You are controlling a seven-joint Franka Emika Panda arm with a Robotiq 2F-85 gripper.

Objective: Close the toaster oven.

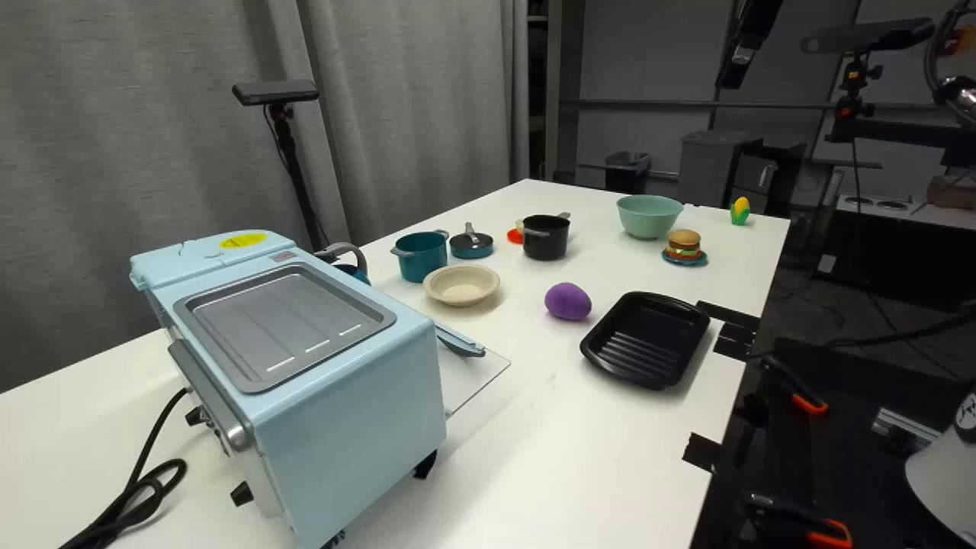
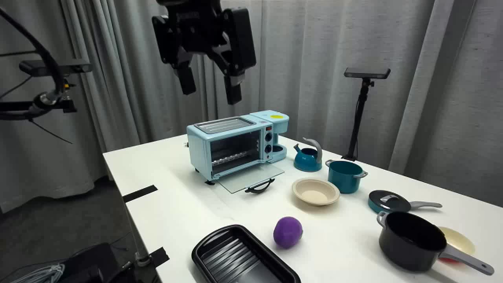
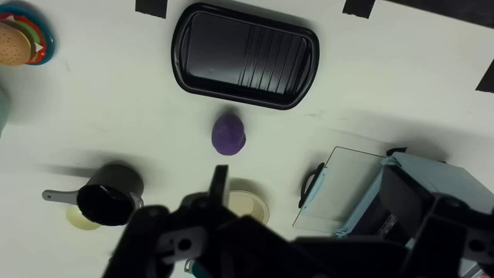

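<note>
The pale light-blue toaster oven (image 1: 358, 427) stands on the white table, and it also shows in an exterior view (image 2: 199, 153) and the wrist view (image 3: 447, 173). Its clear glass door (image 2: 251, 177) is open, folded down and out over the table. The door's dark handle (image 2: 260, 186) is at its outer edge; in the wrist view the handle (image 3: 312, 184) faces the bowl side. My gripper (image 2: 211, 88) is open and empty, high above the table. In the wrist view the gripper (image 3: 310, 189) has its fingers spread wide, one hiding part of the oven's opening.
A beige bowl (image 2: 315, 192), purple toy (image 2: 288, 232) and black tray (image 2: 243, 259) lie in front of the oven. A teal kettle (image 2: 308, 158), teal pot (image 2: 346, 176), lidded pan (image 2: 389, 201) and black pot (image 2: 410, 241) stand along one side. A black cord (image 1: 145, 488) trails behind the oven.
</note>
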